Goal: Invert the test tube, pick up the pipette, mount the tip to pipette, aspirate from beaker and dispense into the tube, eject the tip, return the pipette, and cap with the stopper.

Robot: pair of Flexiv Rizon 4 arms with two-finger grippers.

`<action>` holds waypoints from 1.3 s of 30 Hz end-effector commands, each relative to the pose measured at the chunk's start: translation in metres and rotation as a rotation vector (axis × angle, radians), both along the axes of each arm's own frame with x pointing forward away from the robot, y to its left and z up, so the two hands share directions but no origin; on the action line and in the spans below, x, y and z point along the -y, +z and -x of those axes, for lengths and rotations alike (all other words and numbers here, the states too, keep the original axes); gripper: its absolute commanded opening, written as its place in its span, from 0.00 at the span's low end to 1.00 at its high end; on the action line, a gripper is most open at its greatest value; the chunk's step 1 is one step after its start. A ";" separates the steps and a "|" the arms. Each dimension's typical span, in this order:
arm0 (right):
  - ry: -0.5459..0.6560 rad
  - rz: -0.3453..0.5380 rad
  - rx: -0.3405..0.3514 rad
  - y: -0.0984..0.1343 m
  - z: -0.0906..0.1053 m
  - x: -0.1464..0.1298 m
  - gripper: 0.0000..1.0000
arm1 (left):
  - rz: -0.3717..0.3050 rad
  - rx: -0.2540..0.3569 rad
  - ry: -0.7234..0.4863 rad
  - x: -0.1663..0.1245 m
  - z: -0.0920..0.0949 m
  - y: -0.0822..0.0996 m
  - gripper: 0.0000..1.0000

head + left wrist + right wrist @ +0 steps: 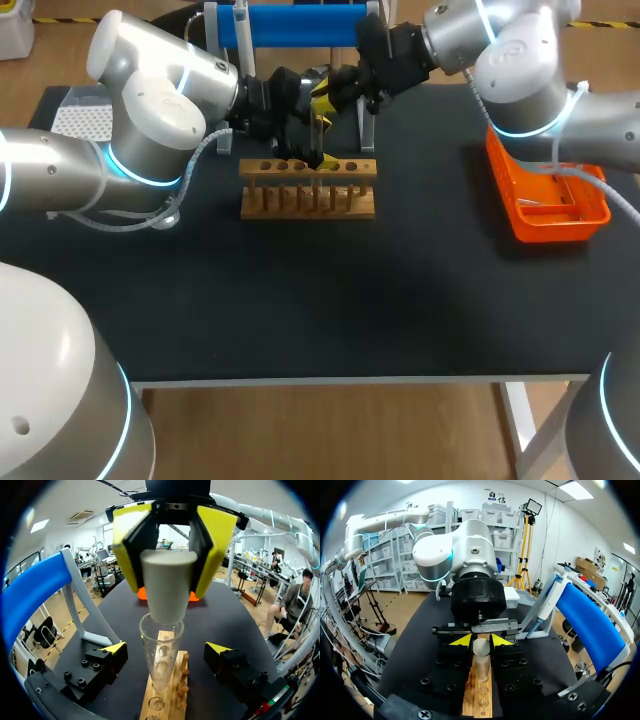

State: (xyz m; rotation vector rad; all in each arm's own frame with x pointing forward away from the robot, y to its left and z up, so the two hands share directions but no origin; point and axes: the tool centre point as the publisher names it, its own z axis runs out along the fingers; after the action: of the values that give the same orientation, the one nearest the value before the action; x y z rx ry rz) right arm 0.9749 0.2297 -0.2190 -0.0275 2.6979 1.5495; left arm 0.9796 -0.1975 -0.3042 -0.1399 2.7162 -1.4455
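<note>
A clear test tube (161, 655) stands upright in the wooden rack (308, 188). My right gripper (167, 555) is shut on a pale grey stopper (167, 587), whose lower end is at the tube's mouth. The right wrist view has the stopper (481, 647) between the right gripper's (480, 641) yellow tips, over the tube (481, 672). My left gripper (166, 650) is open, one finger on each side of the tube and clear of it. In the head view both grippers meet over the rack, where the yellow tips (321, 103) show.
A blue pipette stand (290, 25) stands behind the rack. An orange tray (548, 200) lies at the right under my right arm. A white tip box (80, 118) is at the far left. Bare black tabletop (330, 300) stretches in front of the rack.
</note>
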 end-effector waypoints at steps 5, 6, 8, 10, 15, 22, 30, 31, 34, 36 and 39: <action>0.006 -0.001 0.001 0.000 0.000 -0.001 0.00 | -0.002 -0.002 -0.001 0.000 -0.001 0.000 1.00; 0.007 -0.001 0.001 0.000 0.000 -0.002 0.00 | -0.002 -0.002 -0.001 0.000 -0.001 0.000 1.00; 0.011 0.002 0.000 0.000 0.001 -0.003 0.00 | -0.002 -0.002 -0.001 0.000 -0.001 0.000 1.00; 0.014 0.005 -0.001 -0.001 0.002 -0.003 0.00 | -0.002 -0.002 -0.001 0.000 -0.001 0.000 1.00; 0.015 0.011 -0.006 -0.003 0.001 -0.003 0.00 | -0.002 -0.002 -0.001 0.000 -0.001 0.000 1.00; 0.013 0.020 -0.010 -0.005 0.001 -0.003 0.00 | -0.002 -0.002 -0.001 0.000 -0.001 0.000 1.00; 0.009 0.000 0.002 -0.002 0.000 -0.003 0.00 | -0.002 -0.002 -0.001 0.000 -0.001 0.000 1.00; 0.009 -0.001 0.003 -0.002 0.000 -0.003 0.00 | -0.002 -0.002 -0.001 0.000 -0.001 0.000 1.00; 0.008 -0.001 0.005 -0.002 -0.001 -0.003 0.00 | -0.002 -0.002 -0.001 0.000 -0.001 0.000 1.00; 0.007 0.001 0.004 -0.003 -0.001 -0.003 0.00 | -0.002 -0.002 -0.001 0.000 -0.001 0.000 1.00; 0.004 0.004 0.004 -0.003 -0.002 -0.002 0.00 | -0.002 -0.002 -0.001 0.000 -0.001 0.000 1.00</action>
State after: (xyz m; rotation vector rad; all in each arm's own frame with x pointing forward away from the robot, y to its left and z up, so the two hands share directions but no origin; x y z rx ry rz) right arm 0.9763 0.2322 -0.2225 -0.0373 2.6947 1.5496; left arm 0.9796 -0.1975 -0.3042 -0.1398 2.7162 -1.4455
